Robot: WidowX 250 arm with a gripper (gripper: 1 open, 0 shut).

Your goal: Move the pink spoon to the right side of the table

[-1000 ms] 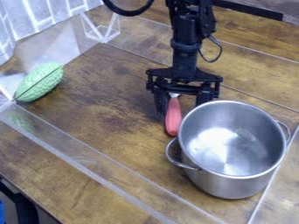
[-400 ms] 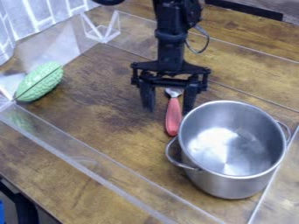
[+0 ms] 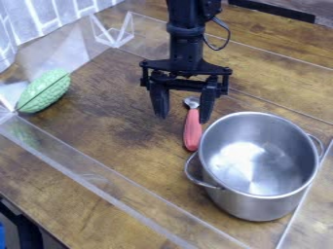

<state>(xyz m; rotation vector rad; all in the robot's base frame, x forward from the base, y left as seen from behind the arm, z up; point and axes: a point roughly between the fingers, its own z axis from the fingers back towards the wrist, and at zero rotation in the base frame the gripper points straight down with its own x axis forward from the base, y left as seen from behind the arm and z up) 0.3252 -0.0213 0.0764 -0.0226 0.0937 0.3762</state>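
The pink spoon [image 3: 193, 129] lies on the dark wood table [image 3: 117, 117], its pinkish-red handle pointing toward me and its silver end at the far side, just left of the steel pot [image 3: 256, 163]. My gripper [image 3: 184, 103] hangs above the spoon's far end with its black fingers [image 3: 160, 101] spread wide, open and empty. The spoon is not held.
A green ribbed vegetable-like object [image 3: 45, 90] lies at the left by the clear plastic strip [image 3: 92, 175] along the table edge. The steel pot stands at the right front, touching or nearly touching the spoon's handle.
My gripper has risen and shifted left and away from the spoon, staying open. The spoon lies where it was, next to the pot.
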